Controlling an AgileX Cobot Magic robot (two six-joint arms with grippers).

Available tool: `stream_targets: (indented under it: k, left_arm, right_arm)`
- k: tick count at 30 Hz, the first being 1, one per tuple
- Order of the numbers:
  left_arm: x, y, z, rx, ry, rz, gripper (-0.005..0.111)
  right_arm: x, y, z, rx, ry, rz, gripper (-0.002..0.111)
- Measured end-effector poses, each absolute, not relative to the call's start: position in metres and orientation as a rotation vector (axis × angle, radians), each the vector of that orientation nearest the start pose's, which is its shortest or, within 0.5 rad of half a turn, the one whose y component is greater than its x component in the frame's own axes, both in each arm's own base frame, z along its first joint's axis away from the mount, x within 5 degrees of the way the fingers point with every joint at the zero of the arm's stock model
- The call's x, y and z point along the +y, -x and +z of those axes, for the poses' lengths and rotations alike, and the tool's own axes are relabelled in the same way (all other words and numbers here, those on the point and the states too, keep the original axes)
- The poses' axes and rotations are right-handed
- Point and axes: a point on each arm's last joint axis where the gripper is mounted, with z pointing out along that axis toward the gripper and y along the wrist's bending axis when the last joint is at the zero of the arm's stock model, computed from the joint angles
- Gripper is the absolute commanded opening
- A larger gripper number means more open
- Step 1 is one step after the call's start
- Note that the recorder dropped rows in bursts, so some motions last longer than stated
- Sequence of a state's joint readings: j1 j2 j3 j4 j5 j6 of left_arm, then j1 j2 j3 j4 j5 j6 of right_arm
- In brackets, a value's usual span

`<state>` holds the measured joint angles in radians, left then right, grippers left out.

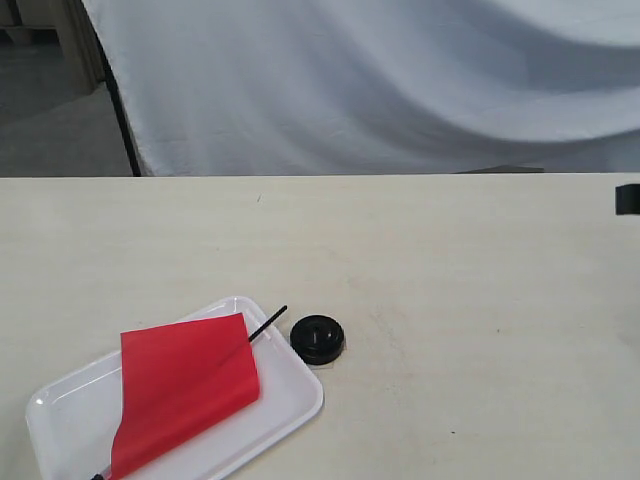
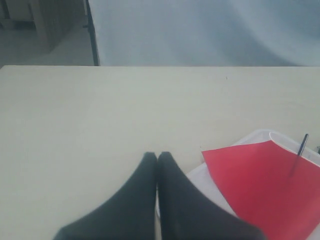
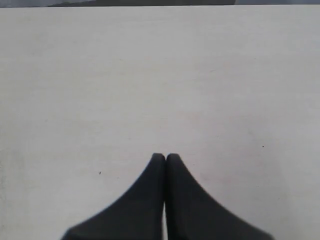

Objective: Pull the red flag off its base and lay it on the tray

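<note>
The red flag (image 1: pixel 185 385) lies flat on the white tray (image 1: pixel 290 385) at the front left of the table, its thin black pole end (image 1: pixel 268 322) poking past the tray's far rim. Just right of the tray sits the round black base (image 1: pixel 318 338), on its own. In the left wrist view the flag (image 2: pixel 270 182) and tray rim (image 2: pixel 280 137) show beside my left gripper (image 2: pixel 157 156), which is shut on nothing above the table. My right gripper (image 3: pixel 165 157) is shut and empty over bare tabletop. Only a bit of my right gripper shows in the exterior view.
A white cloth (image 1: pixel 380 80) hangs behind the table's far edge. The small dark shape at the exterior view's right edge is part of my right gripper. The tabletop (image 1: pixel 450 260) is pale and plain.
</note>
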<state>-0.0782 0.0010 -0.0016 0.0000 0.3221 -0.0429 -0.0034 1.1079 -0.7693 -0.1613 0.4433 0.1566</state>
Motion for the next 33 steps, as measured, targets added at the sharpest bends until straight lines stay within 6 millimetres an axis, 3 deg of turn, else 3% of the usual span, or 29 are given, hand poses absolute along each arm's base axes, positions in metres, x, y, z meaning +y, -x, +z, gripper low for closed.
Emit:
stream_targets:
  k: [3,8,13,25,33]
  left_arm:
    - [-0.004,-0.054,0.185,1.806,-0.032,-0.086,0.000]
    - [-0.004,-0.054,0.185,1.806,-0.032,-0.086,0.000]
    - [-0.004,-0.054,0.185,1.806,-0.032,-0.086,0.000]
    - [-0.004,-0.054,0.185,1.806,-0.032,-0.086,0.000]
    - [-0.004,-0.054,0.185,1.806,-0.032,-0.086,0.000]
  right_arm:
    - [-0.005,-0.214,0.291,2.182,-0.065,-0.046,0.000]
    - [0.001,-0.194,0.316,2.027,-0.035,-0.011,0.000]
    - [0.001,-0.158,0.336,1.857,-0.044,0.012,0.000]
    - [0.002,-0.075,0.322,1.441,-0.028,0.074,0.000]
    - [0.002,-0.043,0.309,1.230,-0.009,0.092,0.000]
